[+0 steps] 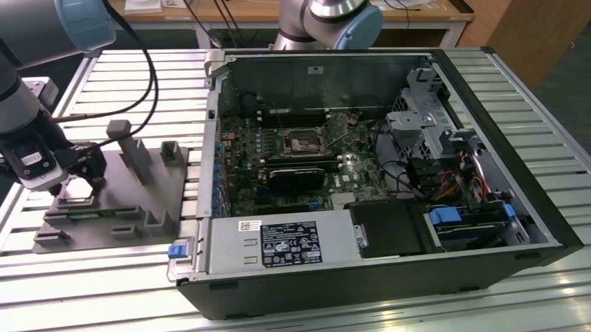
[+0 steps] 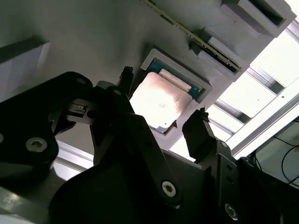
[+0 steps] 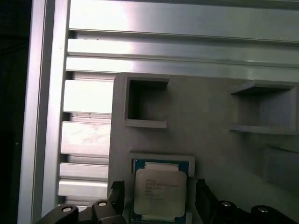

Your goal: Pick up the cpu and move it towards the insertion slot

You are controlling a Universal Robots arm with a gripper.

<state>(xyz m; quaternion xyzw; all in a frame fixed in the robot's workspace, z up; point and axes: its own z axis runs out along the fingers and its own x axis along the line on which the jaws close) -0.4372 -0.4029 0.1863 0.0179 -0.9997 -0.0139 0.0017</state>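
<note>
while one cpu [image 3: 161,191] sits in fixture [image 3: 210,130], end effector [image 2: 163,95] wide, two fingers [image 2: 200,133] flanking

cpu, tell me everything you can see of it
The cpu is a flat square chip with a silvery metal lid and a green-blue board edge around it. It lies flat in a shallow pale-rimmed recess of the grey fixture, not lifted. The open fingers stand on either side of it, with gaps showing in the second wrist view.
</note>
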